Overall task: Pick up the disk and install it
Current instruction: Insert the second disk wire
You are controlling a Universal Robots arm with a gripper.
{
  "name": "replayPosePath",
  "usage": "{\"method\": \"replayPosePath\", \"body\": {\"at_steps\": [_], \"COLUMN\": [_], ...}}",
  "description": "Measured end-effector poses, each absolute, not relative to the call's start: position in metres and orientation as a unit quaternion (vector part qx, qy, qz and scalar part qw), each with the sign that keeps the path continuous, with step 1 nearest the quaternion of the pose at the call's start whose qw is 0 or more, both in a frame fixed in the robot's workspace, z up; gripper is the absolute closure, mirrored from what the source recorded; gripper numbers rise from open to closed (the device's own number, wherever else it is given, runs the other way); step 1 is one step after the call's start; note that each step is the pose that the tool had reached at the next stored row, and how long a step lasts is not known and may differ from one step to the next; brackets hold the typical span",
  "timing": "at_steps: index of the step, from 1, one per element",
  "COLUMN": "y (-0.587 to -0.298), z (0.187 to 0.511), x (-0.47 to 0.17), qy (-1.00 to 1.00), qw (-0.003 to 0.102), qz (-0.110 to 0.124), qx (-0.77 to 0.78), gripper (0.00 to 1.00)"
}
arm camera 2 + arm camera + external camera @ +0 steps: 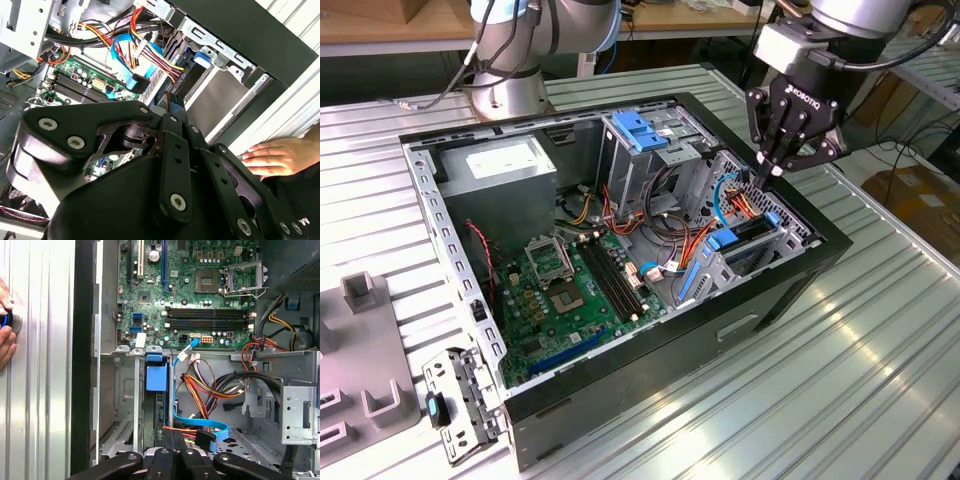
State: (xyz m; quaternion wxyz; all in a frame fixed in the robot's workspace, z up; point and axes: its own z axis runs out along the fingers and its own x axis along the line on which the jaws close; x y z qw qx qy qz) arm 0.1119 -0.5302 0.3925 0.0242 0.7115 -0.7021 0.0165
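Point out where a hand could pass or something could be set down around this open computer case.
Free: the ribbed table on the exterior view's right of the case. Crowded: the drive-cage corner under the gripper, packed with cables around the blue-railed disk. A person's hand rests outside the case wall.

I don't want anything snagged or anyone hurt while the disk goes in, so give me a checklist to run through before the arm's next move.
1. Disk is in the drive bay, standing on edge between the bay walls: ok.
2. Disk is pushed fully home: cannot tell.
3. Gripper is lined up over that bay at the case's front end: ok.
4. Coloured cables are clear of the gripper. They run right beside the disk: not ok.
5. People are not clear. A person's hand is on the table just outside the case wall: not ok.
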Motion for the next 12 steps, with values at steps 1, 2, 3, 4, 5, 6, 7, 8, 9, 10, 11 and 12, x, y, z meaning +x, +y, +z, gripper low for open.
{"method": "replayPosePath", "body": {"at_steps": [1, 2, 3, 4, 5, 6, 7, 8, 9, 10, 11, 12], "y": [-0.529, -0.527, -0.525, -0.523, -0.52, -0.518, -0.516, -0.514, -0.511, -0.509, -0.507, -0.504], "z": [0.393, 0.393, 0.393, 0.393, 0.394, 0.394, 0.394, 0.394, 0.394, 0.394, 0.394, 0.395], "x": [0.112, 0.112, 0.112, 0.112, 0.112, 0.112, 0.112, 0.112, 0.112, 0.112, 0.112, 0.112], "qy": [-0.702, -0.702, -0.702, -0.702, -0.702, -0.701, -0.701, -0.701, -0.7, -0.7, -0.7, -0.7], "qw": [0.025, 0.026, 0.027, 0.027, 0.027, 0.027, 0.027, 0.028, 0.029, 0.029, 0.03, 0.031], "qz": [0.017, 0.018, 0.019, 0.019, 0.019, 0.019, 0.019, 0.02, 0.021, 0.022, 0.022, 0.023], "qx": [0.711, 0.711, 0.711, 0.712, 0.712, 0.712, 0.712, 0.713, 0.713, 0.713, 0.713, 0.713], "gripper": [0.89, 0.89, 0.89, 0.89, 0.89, 0.89, 0.89, 0.89, 0.89, 0.89, 0.89, 0.89]}}
